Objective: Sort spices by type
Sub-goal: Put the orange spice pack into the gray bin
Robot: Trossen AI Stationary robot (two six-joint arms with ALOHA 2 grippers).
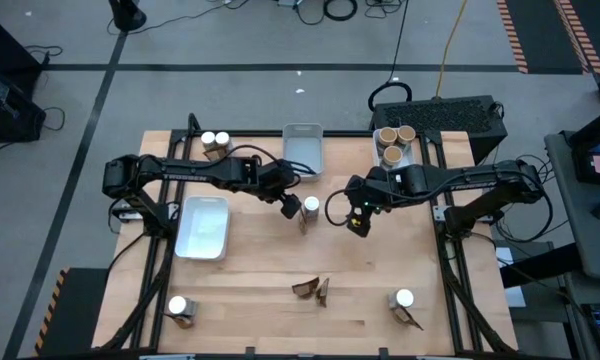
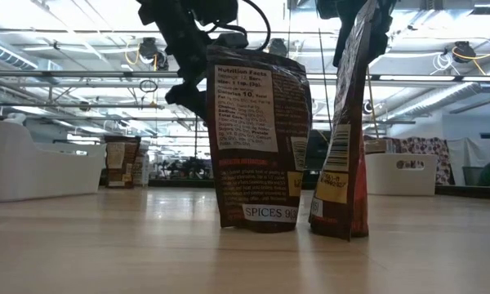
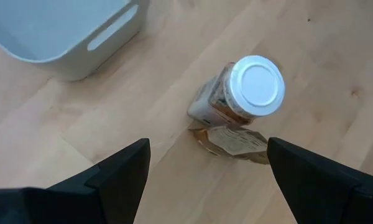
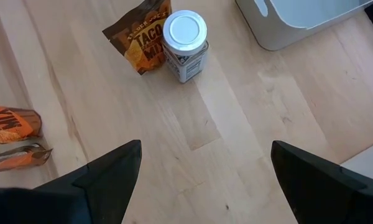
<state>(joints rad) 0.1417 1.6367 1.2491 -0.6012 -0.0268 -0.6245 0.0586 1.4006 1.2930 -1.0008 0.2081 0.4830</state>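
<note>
Three trays: white tray [image 1: 202, 230] at nine o'clock, grey tray [image 1: 302, 155] at twelve, third tray [image 1: 376, 146] at one, holding three tubs [image 1: 393, 153]. Early in the sort, seemingly: closing on the centre jar [image 1: 311, 206]. Left gripper [image 1: 289, 207] just at its nine, right gripper [image 1: 358, 222] at its three, both released, grasping nothing. Next: lower, straddle the cap, clench. Five jars counted; packets [image 1: 305, 289] at least four.
</note>
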